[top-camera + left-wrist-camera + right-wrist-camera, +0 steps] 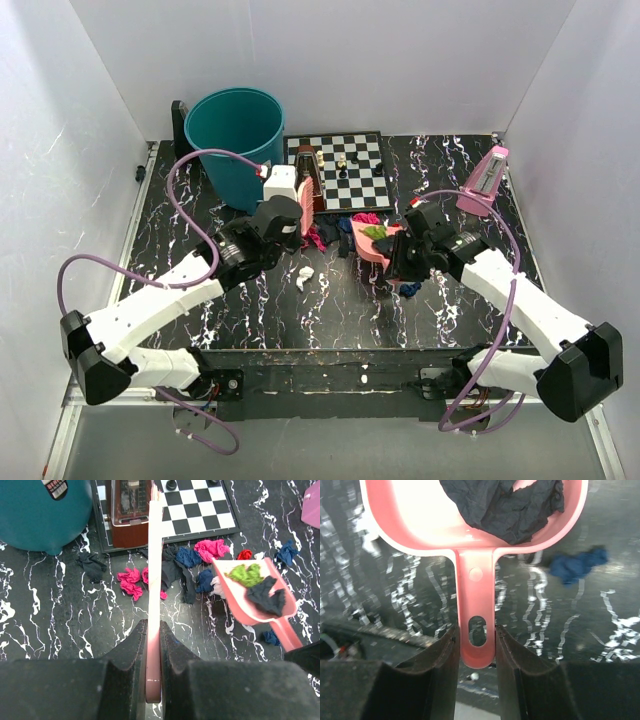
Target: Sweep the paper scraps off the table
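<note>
We log the black white-veined marble-look table [340, 310] across most of the top view. A round teal plastic bucket [235, 135] is at upper left, and a black-and-white chequered chessboard [360, 185] is at upper centre, just right of it.

The left gripper [153, 630], bottom centre of its wrist view, is pinched tight on the handle of a pale pink flat hand brush [155, 565], which runs edge-on up the frame. The right gripper [476, 635], bottom centre, is clamped on the slotted handle of a pink plastic dustpan [410, 520].

The crumpled paper scraps [210, 549] are magenta, dark blue, red and black. They lie on the table mid-frame, just below the chessboard, mostly between the brush and the dustpan mouth.

- A green wad [246, 574] and a dark wad [265, 596] sit in the pan.
- A white wad [305, 277] lies alone at centre.
- A blue wad [577, 565] lies on the table right of the handle.
</note>
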Action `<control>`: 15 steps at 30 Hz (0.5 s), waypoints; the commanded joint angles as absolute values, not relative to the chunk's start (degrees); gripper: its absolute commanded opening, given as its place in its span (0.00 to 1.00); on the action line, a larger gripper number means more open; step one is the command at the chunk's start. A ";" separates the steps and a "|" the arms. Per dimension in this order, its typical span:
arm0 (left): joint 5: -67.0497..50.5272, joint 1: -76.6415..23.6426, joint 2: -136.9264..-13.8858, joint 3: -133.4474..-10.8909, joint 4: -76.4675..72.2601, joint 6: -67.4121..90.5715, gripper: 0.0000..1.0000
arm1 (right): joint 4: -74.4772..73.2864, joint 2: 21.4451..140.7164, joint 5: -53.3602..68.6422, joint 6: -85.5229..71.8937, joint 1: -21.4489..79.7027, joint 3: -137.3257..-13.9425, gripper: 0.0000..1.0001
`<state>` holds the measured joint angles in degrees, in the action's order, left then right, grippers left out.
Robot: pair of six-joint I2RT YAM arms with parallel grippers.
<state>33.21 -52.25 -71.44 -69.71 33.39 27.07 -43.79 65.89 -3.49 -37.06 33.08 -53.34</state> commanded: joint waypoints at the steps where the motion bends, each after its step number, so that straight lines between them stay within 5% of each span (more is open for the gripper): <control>1: 37.35 -52.29 -66.81 -68.64 33.13 28.12 0.00 | -45.27 68.02 13.59 -37.17 33.40 -58.71 0.32; 15: 42.80 -52.29 -59.15 -66.89 36.65 29.00 0.00 | -14.53 68.03 43.85 -58.87 32.08 -47.91 0.34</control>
<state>39.83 -52.25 -61.47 -67.72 35.92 28.36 -29.47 68.79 33.65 -48.75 32.95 -52.62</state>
